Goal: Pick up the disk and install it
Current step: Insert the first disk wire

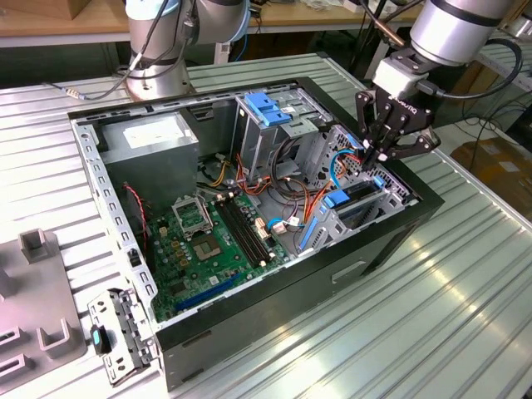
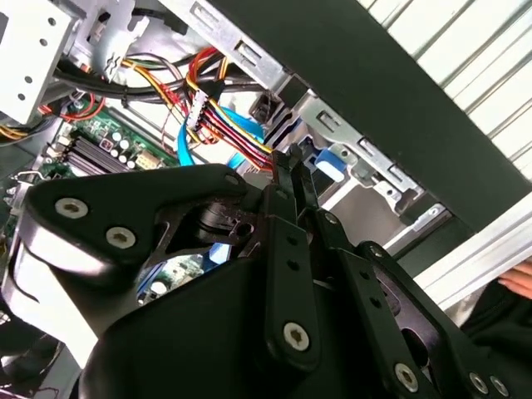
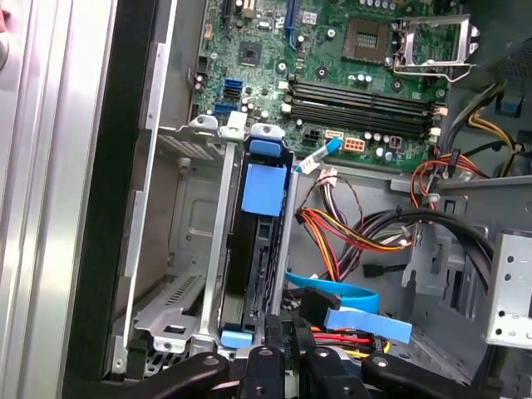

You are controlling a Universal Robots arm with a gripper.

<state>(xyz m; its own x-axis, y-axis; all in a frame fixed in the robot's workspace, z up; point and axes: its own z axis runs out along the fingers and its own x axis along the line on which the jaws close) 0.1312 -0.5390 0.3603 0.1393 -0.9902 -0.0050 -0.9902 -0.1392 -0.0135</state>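
The disk (image 1: 359,198) sits edge-up in the drive bay at the case's corner on the exterior view's right, its blue rails showing at both ends. In the first wrist view the disk (image 3: 259,249) stands in the slot between two metal walls, with a blue tab on its far end. My gripper (image 1: 376,155) hangs just above the disk's near end with its fingers together. Its fingertips (image 3: 287,326) are off to the side of the disk's rail, beside a blue flat cable (image 3: 349,312). In the second wrist view the gripper (image 2: 291,165) points down at the bay's blue plastic.
The open computer case (image 1: 274,291) lies on a ribbed metal table. Inside are a grey power-supply box (image 1: 158,137), a metal cage with a blue latch (image 1: 268,108), the motherboard (image 1: 208,241) and loose cable bundles (image 1: 291,179). A metal bracket (image 1: 120,332) lies outside the case.
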